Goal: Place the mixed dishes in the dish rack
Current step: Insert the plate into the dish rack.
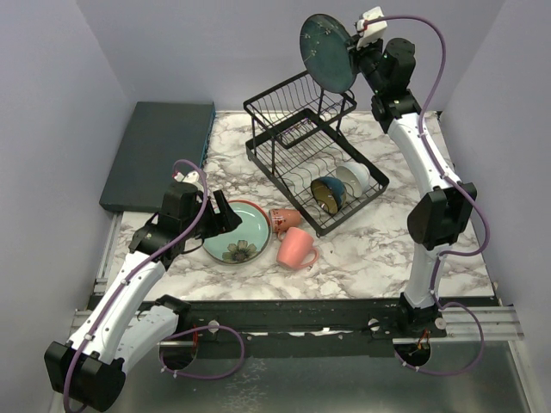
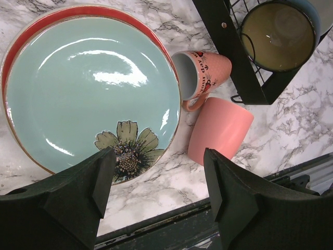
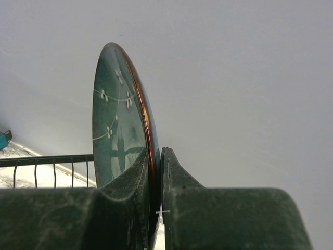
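Dark teal plate (image 1: pixel 328 52), clamped by its rim between the closed fingers of the right gripper (image 1: pixel 360 43), high in the air above and just behind the dish rack (image 1: pixel 258 148). Near upright in the right wrist view (image 3: pixel 117 125), pinched low on the edge, face turned toward the rack's top basket.

In the rack's lower tier, at its near right end: a dark cream-lined bowl (image 1: pixel 328 194) and a white bowl (image 1: pixel 353 178). Bare slots further back in the same tier, seemingly partly under the basket.

For this step:
- Keep the pinch firm (glazed rim, probably slippery) and the plate upright.
- Line the plate's edge up with the run of the slot wires before lowering.
- Come in slowly from above, down into the top basket.
- Let go only with the rim seated between two wires.

Left gripper (image 1: pixel 225 215), spread wide and holding nothing, poised in front of the rack over the back left part of the flowered plate (image 1: pixel 237 234). Beside it, just in front of the rack, a patterned pink mug (image 1: pixel 284 218) on its side and a plain pink mug (image 1: pixel 297 248). Best left alone during the right arm's descent.
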You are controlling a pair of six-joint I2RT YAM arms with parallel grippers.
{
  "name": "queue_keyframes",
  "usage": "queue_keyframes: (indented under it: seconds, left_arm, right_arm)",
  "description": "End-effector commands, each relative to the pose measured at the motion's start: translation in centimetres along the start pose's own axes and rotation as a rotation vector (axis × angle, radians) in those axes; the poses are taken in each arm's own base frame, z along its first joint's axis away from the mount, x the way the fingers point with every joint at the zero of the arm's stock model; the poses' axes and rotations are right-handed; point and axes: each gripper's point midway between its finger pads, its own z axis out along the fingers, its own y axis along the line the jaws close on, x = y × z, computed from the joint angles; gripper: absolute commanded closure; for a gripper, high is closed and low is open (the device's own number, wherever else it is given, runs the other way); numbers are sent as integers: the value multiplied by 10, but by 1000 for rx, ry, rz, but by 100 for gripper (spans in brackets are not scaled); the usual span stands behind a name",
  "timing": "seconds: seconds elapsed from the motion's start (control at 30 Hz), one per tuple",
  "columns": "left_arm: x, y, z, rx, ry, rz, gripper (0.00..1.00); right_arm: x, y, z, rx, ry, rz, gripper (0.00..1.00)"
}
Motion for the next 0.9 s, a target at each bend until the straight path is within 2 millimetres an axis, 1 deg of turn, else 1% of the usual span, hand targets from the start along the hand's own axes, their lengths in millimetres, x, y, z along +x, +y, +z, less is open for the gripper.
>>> queue_keyframes:
  seconds: [0.0, 0.3, 0.53, 0.67, 0.73, 0.87]
  left_arm:
    - [0, -1, 2, 12, 0, 12, 25]
    - [0, -1, 2, 12, 1, 12, 25]
    - [0, -1, 2, 12, -1, 12, 25]
    - [0, -1, 2, 13, -1, 12, 25]
    - [0, -1, 2, 12, 0, 12, 25]
    - [0, -1, 2, 13, -2, 12, 25]
  right_arm:
    - [-74, -34, -6, 111, -231, -42, 100]
    - [-52, -22, 2, 73, -200, -13, 100]
    - [-40, -17, 5, 52, -179, 1, 100]
    - [-30, -7, 6, 13, -160, 4, 100]
    - [-27, -5, 6, 8, -151, 5, 100]
    - [-26, -6, 4, 10, -146, 3, 100]
